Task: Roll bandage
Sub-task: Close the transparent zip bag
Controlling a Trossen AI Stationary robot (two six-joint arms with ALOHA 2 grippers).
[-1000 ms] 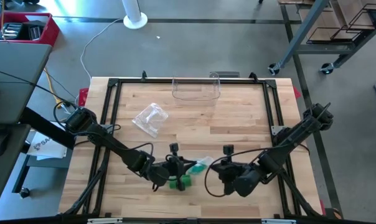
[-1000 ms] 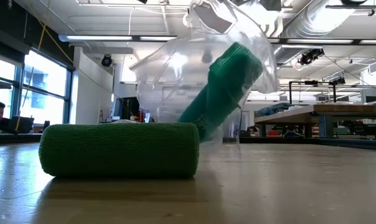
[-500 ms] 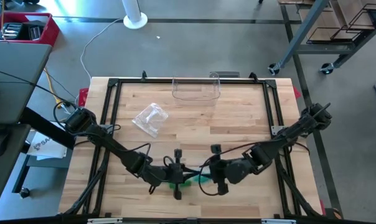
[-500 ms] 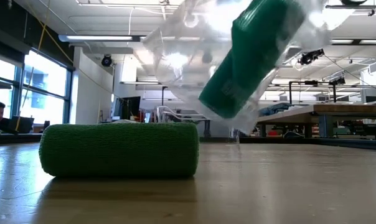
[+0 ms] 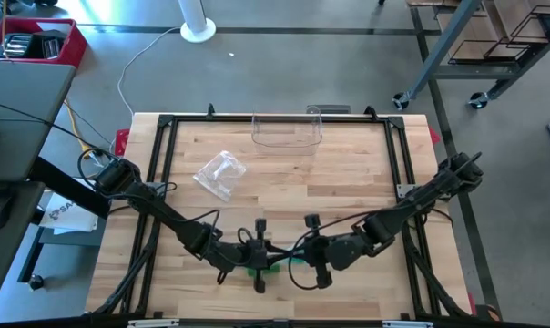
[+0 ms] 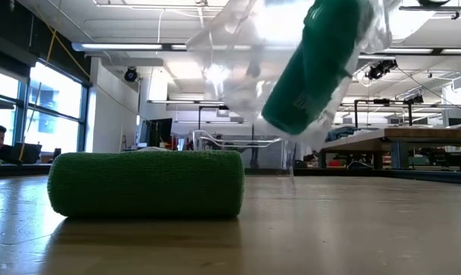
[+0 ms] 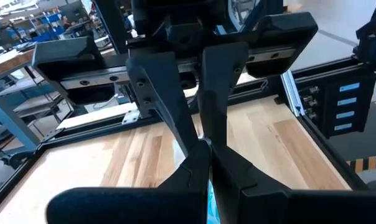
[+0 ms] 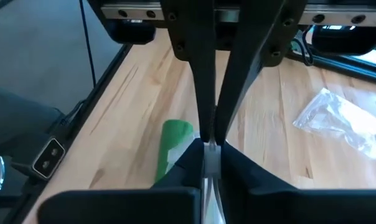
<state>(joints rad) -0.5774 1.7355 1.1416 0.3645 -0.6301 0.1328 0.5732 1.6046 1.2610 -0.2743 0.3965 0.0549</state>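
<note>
A bare green bandage roll (image 6: pixel 146 183) lies on its side on the table near the front edge; it also shows in the right wrist view (image 8: pixel 171 146). A second green roll sits inside a clear plastic wrapper (image 6: pixel 314 65), up in the air between my grippers (image 5: pixel 284 264). My left gripper (image 5: pixel 264 264) and my right gripper (image 5: pixel 304 262) face each other over the front middle of the table. Both are shut on the wrapper. My left gripper pinches a thin edge of the clear wrapper (image 7: pixel 208 186) between its two shut fingers. The fingers themselves hide most of the contact. The wrapper with its roll hangs clear of the table. My right gripper pinches a thin edge of the clear wrapper (image 8: pixel 210 158) between its shut fingers, coming from the table's right. The wrapped roll is tilted steeply and clear of the table.
A crumpled clear bag (image 5: pixel 220 173) lies on the left middle of the table and shows in the right wrist view (image 8: pixel 337 118). A clear plastic bin (image 5: pixel 287 132) stands at the far edge. A black frame (image 5: pixel 161 164) runs around the table.
My right gripper has gone toward the table's left, closer to my left gripper, and has turned. The wrapped roll has risen and tipped more upright. The bare roll has stayed where it was.
</note>
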